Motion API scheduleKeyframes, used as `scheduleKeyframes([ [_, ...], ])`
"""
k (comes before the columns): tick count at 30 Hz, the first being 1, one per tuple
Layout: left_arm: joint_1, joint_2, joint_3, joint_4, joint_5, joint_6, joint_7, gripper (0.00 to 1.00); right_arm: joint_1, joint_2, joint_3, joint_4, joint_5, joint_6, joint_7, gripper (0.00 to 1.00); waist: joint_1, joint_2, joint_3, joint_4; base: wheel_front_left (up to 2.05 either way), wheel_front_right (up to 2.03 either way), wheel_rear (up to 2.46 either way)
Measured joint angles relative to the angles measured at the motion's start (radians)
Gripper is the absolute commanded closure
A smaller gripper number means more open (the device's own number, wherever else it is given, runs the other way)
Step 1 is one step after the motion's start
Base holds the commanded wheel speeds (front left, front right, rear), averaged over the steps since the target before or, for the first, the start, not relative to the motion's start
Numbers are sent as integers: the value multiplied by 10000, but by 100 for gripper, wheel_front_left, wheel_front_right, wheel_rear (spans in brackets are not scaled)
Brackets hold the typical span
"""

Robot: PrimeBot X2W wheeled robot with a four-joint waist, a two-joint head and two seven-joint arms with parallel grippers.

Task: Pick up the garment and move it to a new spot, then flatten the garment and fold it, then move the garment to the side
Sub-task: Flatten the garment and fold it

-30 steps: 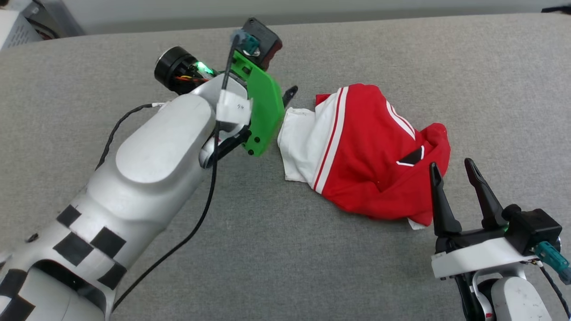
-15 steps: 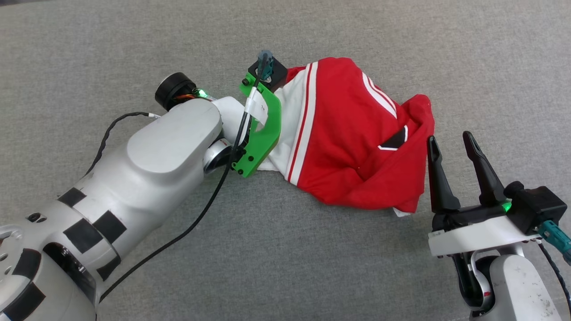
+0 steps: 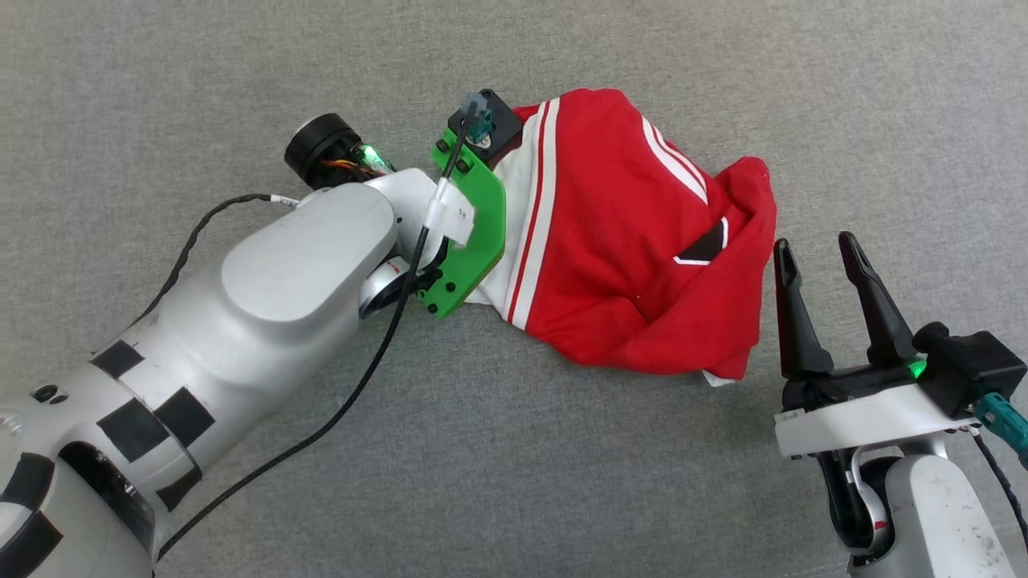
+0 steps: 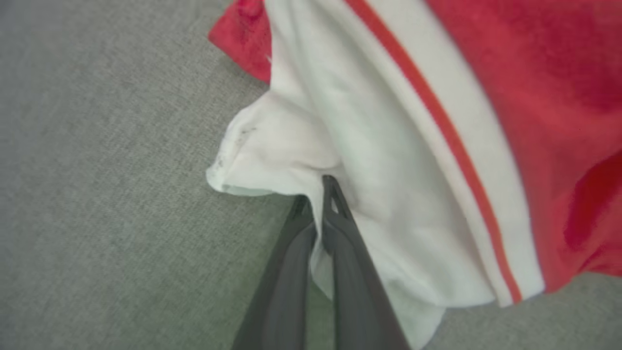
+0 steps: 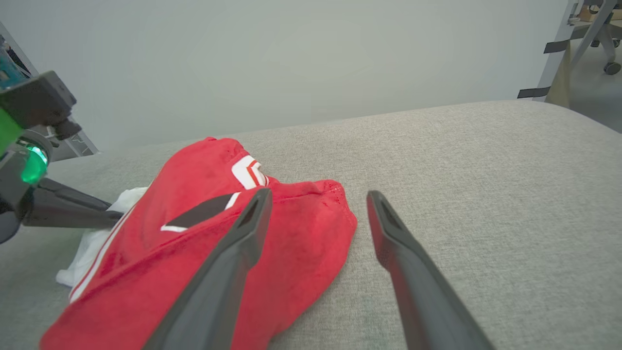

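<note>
Grey cloth tabletop (image 3: 514, 482) carries one red garment (image 3: 618, 241); my left gripper (image 4: 317, 194) pinches its white sleeve (image 4: 301, 141), my right gripper (image 3: 815, 242) gapes.

No readable text; garment (image 3: 610, 265) shows black lettering fragment, illegible; cable tag (image 3: 454, 215) marks too small

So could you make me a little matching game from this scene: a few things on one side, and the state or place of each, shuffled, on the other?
Things:
1. left gripper, two long dark fingers
2. right gripper, two long dark fingers
3. red jersey-style garment with white striped trim
4. green plastic bracket

States or places:
A. crumpled in a heap on the grey fabric surface
B. open, holding nothing, beside the red cloth
C. fixed at the left arm's wrist
D. shut on the white sleeve

Pairs: 1-D, 2-B, 3-A, 4-C.
</note>
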Motion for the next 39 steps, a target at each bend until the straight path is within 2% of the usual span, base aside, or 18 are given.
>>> scheduleKeyframes([
  [3, 109, 88, -61, 0, -13, 0, -1275, 100, 33, -4, -63, 23, -50, -2, 0, 0, 0, 0, -216, 131, 0, 0, 0],
  [6, 246, 290, 276, -50, -150, 0, -2487, 100, 203, -2, -123, 25, -163, 0, 0, 0, 0, 0, -512, 312, 0, 0, 0],
  [10, 784, 865, 846, -330, -374, 176, -3651, 100, 508, -2, -242, 36, -276, 0, 0, 0, 0, 0, -931, 604, 0, 0, 0],
  [16, 2063, 2119, 1381, -993, -871, 913, -4516, 100, 856, -4, -334, 35, -372, -2, 0, 0, -1, 0, -1465, 1142, 0, 0, 0],
  [18, 2798, 2698, 1634, -1381, -1168, 1390, -4811, 100, 965, 0, -351, 35, -428, -2, 0, 0, -1, 0, -1710, 1425, 0, 0, 0],
  [24, 4380, 3549, 2042, -1300, -2050, 2040, -5411, 100, 1039, 0, -351, 15, -451, -2, 0, 0, -1, 0, -2027, 1808, 0, 0, 0],
  [29, 5423, 3626, 2150, -826, -2546, 2309, -5781, 100, 1048, 0, -368, 15, -541, -2, 0, 0, -1, 0, -2050, 1875, 0, 0, 0],
  [35, 6017, 3300, 2140, -35, -2801, 2372, -6103, 99, 1127, 0, -397, 54, -579, -2, 0, 0, -1, 0, -2098, 1834, 0, 0, 0],
  [36, 6019, 3218, 2178, 42, -2815, 2372, -6232, 40, 1150, 2, -397, 65, -608, -2, 0, 0, -1, 0, -2126, 1834, 0, 0, 0],
  [37, 6020, 3129, 2213, 105, -2815, 2372, -6395, 0, 1184, 0, -412, 79, -625, -2, 0, 0, -1, 0, -2170, 1836, 0, 0, 0],
  [39, 6029, 2945, 2332, 245, -2754, 2403, -6961, 0, 1229, -2, -445, 79, -700, -2, 0, 0, -1, 0, -2282, 1849, 0, 0, 0],
])
